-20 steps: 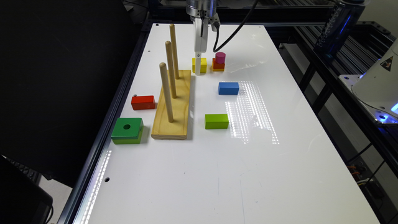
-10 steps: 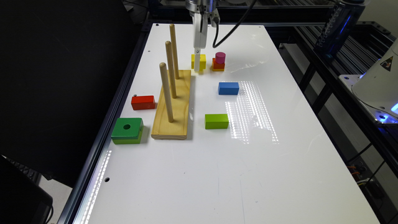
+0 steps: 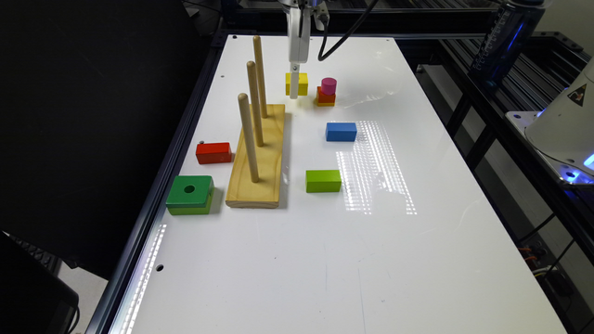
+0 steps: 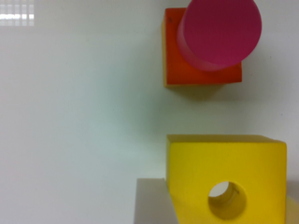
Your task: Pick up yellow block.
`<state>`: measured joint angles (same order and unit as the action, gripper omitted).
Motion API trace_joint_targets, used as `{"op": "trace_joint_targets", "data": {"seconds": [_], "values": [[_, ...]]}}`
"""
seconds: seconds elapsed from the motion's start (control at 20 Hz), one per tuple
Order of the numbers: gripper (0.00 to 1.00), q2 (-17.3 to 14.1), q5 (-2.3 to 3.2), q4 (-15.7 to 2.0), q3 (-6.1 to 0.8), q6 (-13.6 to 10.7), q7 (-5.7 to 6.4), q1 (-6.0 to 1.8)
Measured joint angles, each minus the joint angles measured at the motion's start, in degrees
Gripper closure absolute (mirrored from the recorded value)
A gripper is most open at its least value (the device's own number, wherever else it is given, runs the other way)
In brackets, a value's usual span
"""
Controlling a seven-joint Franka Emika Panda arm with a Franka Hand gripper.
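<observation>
At the far end of the table (image 3: 371, 260), just past the peg board (image 3: 258, 157), my hand (image 3: 294, 93) hangs straight down over the yellow block (image 3: 297, 83).

Exterior view: the white hand crosses the block's near face; the block sits at or just off the table, I cannot tell which. Block lies between the pegs and the pink cylinder (image 3: 329, 86), which stands on an orange piece (image 3: 326, 97) to the exterior view's right, near but apart.

Wrist view: yellow block (image 4: 226, 179) close under the camera, its round hole (image 4: 227, 199) facing up. One pale finger (image 4: 152, 201) lies flush against one side face. The opposite side is in frame, but the other finger beside it shows only in part, so I cannot tell whether the hand is clamped on the block or merely straddling it.

Key relation: block is directly below and between the fingers' line, not off to a side. It is near-cubic, no long axis to favour. Judgement: the coming move turns on vertical travel only. Risk: the orange piece (image 4: 187, 60) and pink cylinder (image 4: 219, 30) stand close on one side, so sideways drift is to be avoided.
</observation>
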<state>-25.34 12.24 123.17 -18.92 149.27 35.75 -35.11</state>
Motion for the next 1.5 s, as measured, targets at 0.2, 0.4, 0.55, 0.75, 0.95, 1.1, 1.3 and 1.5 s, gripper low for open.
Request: {"op": "trace_joint_targets", "data": {"seconds": [0.2,0.4,0.55,0.75,0.95,1.1,1.3,1.5], "values": [[1.0,1.66,-0.6,0.02,-0.24,-1.19,-0.04,0.0],[1.0,4.49,-1.79,0.15,-0.75,-3.93,-0.25,-0.01],[1.0,4.51,-1.82,0.43,-0.76,-4.01,-0.25,-0.04],[1.0,6.26,-2.4,0.34,-1.07,-5.17,-0.41,-0.15],[1.0,9.29,-4.09,0.45,-1.51,-7.9,-1.17,-0.25],[1.0,9.25,-4.1,0.5,-1.51,-7.93,-1.17,-0.29],[1.0,10.82,-4.66,0.19,-1.73,-9.12,-1.4,-0.41],[1.0,14.2,-7.26,0.25,-1.85,-12.23,-3.23,-0.5]]}}
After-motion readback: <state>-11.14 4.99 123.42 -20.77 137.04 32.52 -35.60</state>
